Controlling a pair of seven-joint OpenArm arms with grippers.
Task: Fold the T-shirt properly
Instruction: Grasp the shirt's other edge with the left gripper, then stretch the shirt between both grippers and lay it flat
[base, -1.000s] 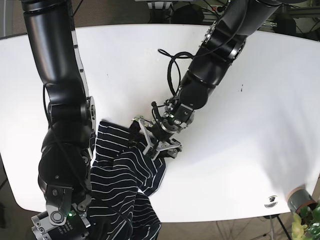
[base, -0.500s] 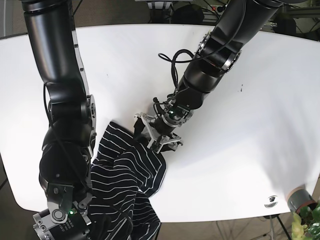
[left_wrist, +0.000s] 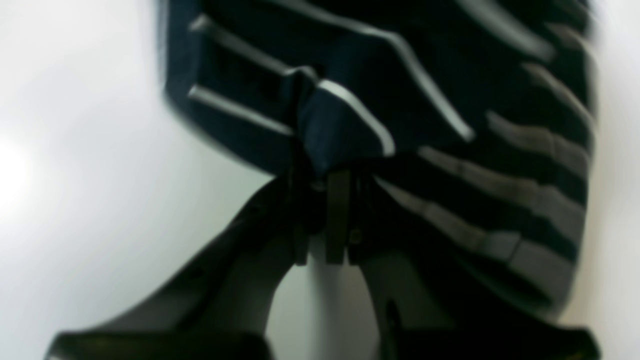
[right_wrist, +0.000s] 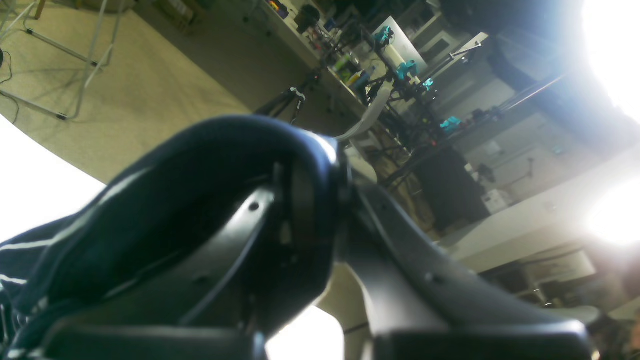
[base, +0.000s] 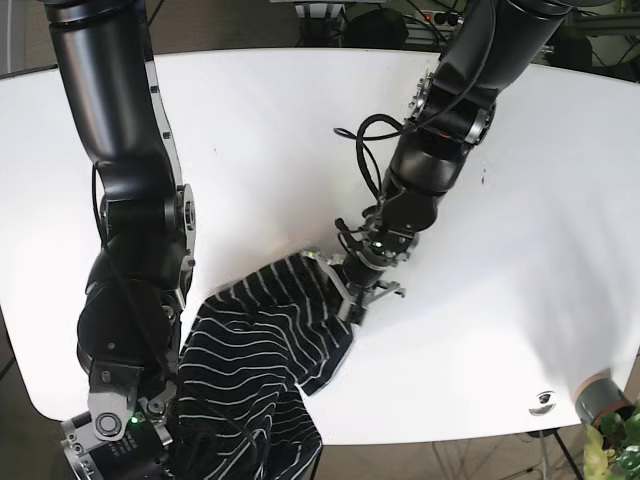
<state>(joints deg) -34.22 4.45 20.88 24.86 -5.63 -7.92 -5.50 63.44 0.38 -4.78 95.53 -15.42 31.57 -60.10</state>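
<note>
My left hand pinches the striped T-shirt at its 2 o'clock corner; my right hand, at 7 o'clock off the white worktop, clamps another fold.

No lettering, label or number can be read anywhere, though both wrist views are perhaps too blurred to tell.

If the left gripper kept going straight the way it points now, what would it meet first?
The left gripper points down toward the near-left table edge and is already shut on the striped T-shirt. Going on, it would likely push into that bunched fabric first, then the white worktop; depth is unclear.
</note>
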